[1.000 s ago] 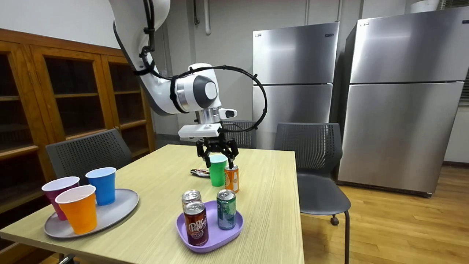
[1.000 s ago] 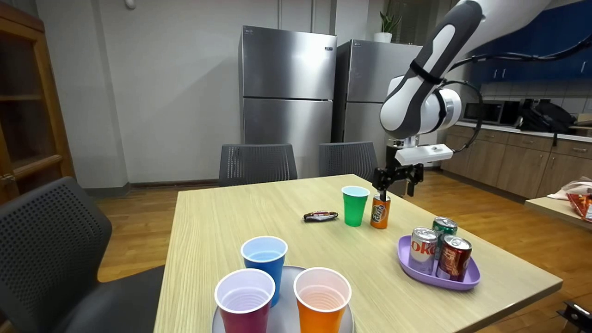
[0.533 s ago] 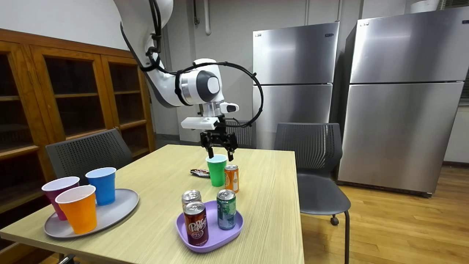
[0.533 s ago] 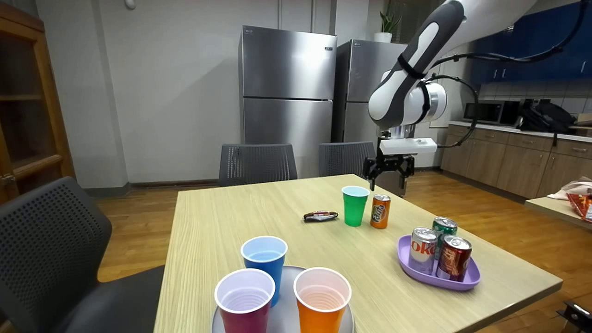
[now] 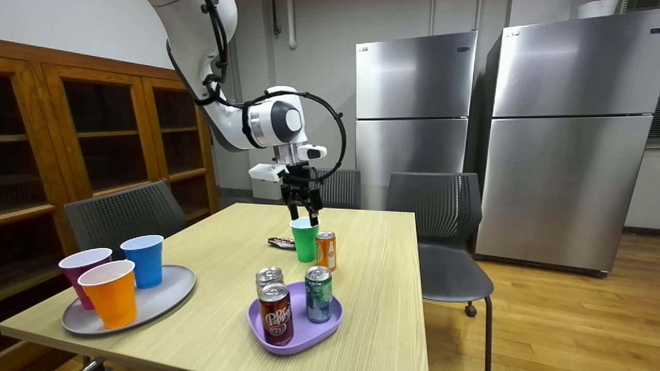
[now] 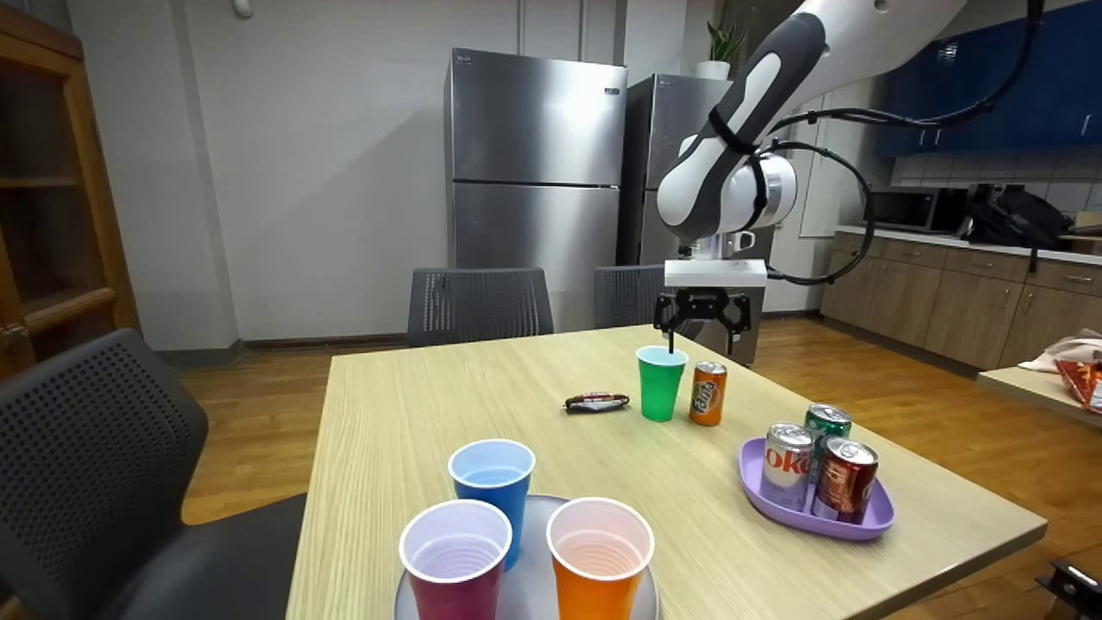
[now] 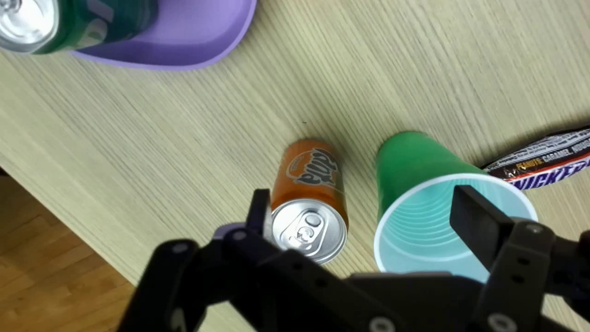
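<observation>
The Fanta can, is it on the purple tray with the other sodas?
No, the Fanta can stands on the table beside the green cup, off the purple tray.

Back: plain grey wall (image 6: 327, 189); two stainless-steel, two-door refrigerators (image 5: 415, 105).
Storage: brown wooden glass-doored cabinet (image 5: 98, 149); blue wall cupboards (image 6: 1063, 86).
Seating: dark-grey chairs with perforated backs (image 5: 434, 201).
Underfoot: honey-brown wood-plank floor (image 5: 557, 314).
Light: glare (image 6: 575, 112) on upper refrigerator door (image 6: 534, 120).

Glare whitens a fridge (image 6: 535, 207) — shadows fall softly
</observation>
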Controlling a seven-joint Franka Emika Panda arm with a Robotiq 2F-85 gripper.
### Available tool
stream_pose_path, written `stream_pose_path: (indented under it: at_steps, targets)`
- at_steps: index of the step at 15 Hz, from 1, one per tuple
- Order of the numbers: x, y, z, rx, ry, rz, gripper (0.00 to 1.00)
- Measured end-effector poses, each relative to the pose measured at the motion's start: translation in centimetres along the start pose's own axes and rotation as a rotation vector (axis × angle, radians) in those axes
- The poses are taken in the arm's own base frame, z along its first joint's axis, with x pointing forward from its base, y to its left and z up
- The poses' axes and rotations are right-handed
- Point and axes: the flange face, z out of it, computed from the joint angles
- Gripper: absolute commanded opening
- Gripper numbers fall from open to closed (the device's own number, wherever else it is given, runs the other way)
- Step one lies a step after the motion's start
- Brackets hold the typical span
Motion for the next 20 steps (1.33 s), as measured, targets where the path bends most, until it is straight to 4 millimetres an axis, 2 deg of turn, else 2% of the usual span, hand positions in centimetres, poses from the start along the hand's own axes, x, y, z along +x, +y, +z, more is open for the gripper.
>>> stream_pose_path:
  at_steps: [4,10,11,12,16,20]
  targets:
    - [0.1,-1.3,1.3,-0.010,-0.009,0.128,1.00]
    - [0.6,-2.1,3.3,-0.026,-0.008,0.269,1.00]
    - [0.6,-2.2,3.7,-0.028,-0.009,0.277,0.75]
    - [0.6,-2.3,4.0,-0.031,-0.011,0.284,0.74]
    - [0.6,-2.8,5.1,-0.038,-0.013,0.292,0.42]
    - [0.7,-3.3,5.4,-0.037,-0.009,0.288,0.12]
